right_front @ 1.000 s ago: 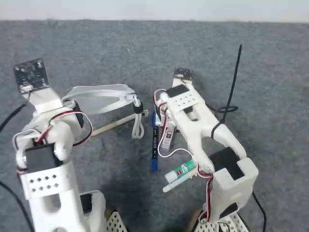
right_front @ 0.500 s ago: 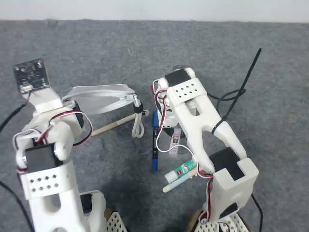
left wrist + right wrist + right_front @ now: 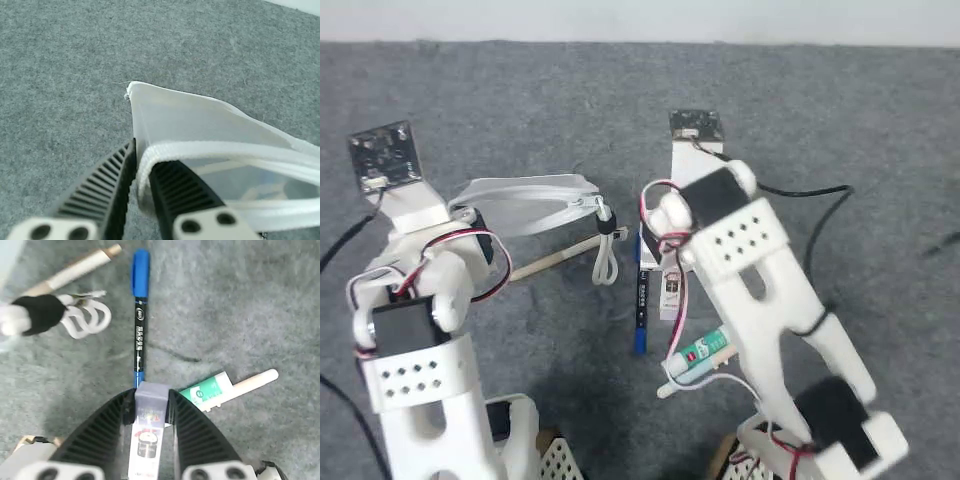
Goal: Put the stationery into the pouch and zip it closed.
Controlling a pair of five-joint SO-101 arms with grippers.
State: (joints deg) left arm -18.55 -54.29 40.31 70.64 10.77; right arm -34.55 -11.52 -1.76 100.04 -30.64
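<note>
My left gripper (image 3: 142,161) is shut on the end edge of the clear pouch (image 3: 200,125), which it holds up off the grey mat (image 3: 530,205). The pouch's black zipper pull with a white cord loop (image 3: 607,250) hangs at the other end. Just right of the blue pen (image 3: 640,300), my right gripper (image 3: 150,397) is shut on a small white eraser (image 3: 148,432), well above the mat (image 3: 668,292). Beside that pen (image 3: 138,335) lie a green-and-white tube (image 3: 212,390) and a wooden pencil (image 3: 75,270).
The wooden pencil (image 3: 555,260) lies between the pouch and the pen. The green-and-white tube (image 3: 696,355) sits under the right arm. A black cable (image 3: 820,210) trails on the mat to the right. Open grey mat lies beyond the arms.
The right arm has reared up toward the camera, with its elbow swinging right. The eraser in its gripper drifted right, then back beside the blue pen. The left arm and pouch stayed still.
</note>
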